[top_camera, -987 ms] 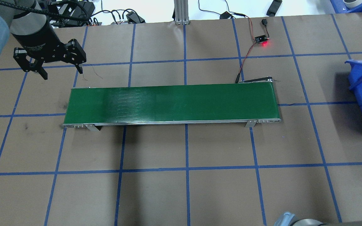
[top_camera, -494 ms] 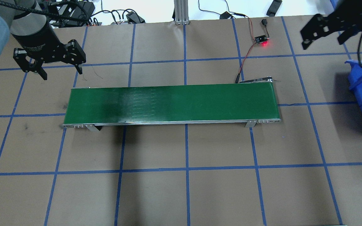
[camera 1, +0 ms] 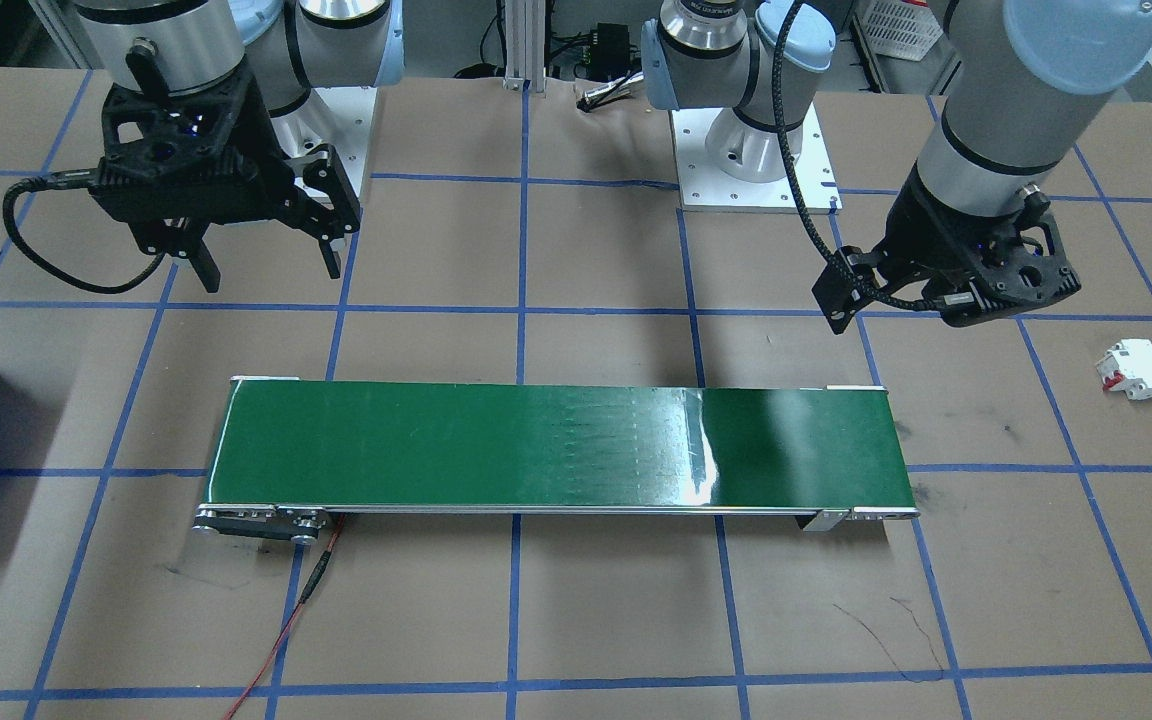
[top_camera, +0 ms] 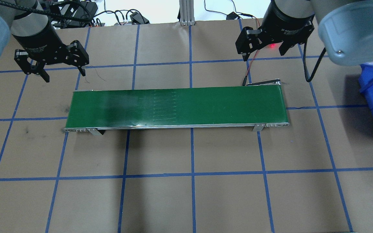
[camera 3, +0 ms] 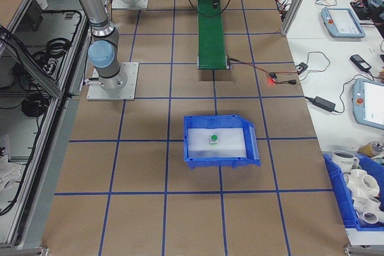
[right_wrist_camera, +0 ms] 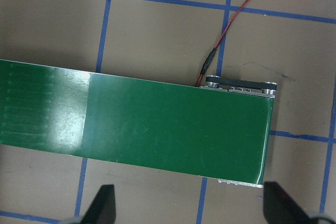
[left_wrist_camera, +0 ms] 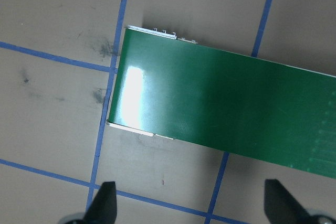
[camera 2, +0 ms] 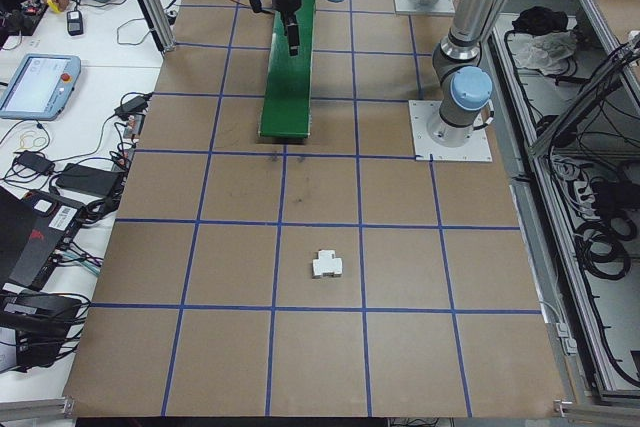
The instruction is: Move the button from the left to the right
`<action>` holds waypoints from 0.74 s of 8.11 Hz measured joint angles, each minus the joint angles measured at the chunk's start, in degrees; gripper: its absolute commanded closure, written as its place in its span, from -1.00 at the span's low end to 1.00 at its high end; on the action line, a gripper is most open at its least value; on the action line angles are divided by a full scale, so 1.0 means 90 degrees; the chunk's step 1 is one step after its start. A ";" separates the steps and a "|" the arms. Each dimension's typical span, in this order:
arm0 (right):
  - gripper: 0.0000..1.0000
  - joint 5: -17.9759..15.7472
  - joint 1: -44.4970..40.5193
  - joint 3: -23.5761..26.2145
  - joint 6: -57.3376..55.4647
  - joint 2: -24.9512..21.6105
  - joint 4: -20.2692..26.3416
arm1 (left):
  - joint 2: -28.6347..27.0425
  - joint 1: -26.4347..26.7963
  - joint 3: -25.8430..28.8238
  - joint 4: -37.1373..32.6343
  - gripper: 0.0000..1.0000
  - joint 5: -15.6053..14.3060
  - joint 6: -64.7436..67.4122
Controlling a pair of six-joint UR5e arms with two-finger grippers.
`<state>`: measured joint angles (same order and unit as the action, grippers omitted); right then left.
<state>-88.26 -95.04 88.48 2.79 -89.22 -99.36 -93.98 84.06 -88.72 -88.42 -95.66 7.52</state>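
Button point(camera 3: 213, 138), a small switch with a round green cap on a pale blocky body, lies on the white liner inside the blue plastic bin point(camera 3: 195, 154) that sits on the brown paper-covered table point(top_camera: 225, 197) well beyond the right-hand end of the long green conveyor belt point(top_camera: 176, 106). It shows only in the right side view and touches neither arm.

Both black two-finger claws hang above the table. The left gripper point(top_camera: 64, 76) hovers near the belt's left end with its fingers spread wide and nothing between them; its wrist camera looks down on that end of the belt. The right gripper point(top_camera: 263, 55) hovers near the belt's right end, fingers likewise parted and empty, to one side of a small black sensor board with a glowing red light point(top_camera: 273, 46) and its red-and-black lead.

A white rectangular circuit breaker with red marks point(camera 1: 1134, 369) lies on the table off the belt's left end, apart from everything else.
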 measured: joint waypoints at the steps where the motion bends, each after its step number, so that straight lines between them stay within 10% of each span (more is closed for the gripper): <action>1: -1.00 -0.0013 -0.0067 0.0013 -0.0032 0.0006 -0.0006 | -0.0003 0.0008 0.0012 0.0000 -1.00 0.0091 0.0004; 6: -1.00 -0.0079 0.0065 0.0018 -0.0087 -0.0004 0.0048 | 0.0013 0.0041 -0.0037 0.0010 -1.00 0.0556 -0.0008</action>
<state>-88.98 -94.46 88.65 2.01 -89.25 -98.94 -93.86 84.44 -89.05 -88.33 -90.65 7.44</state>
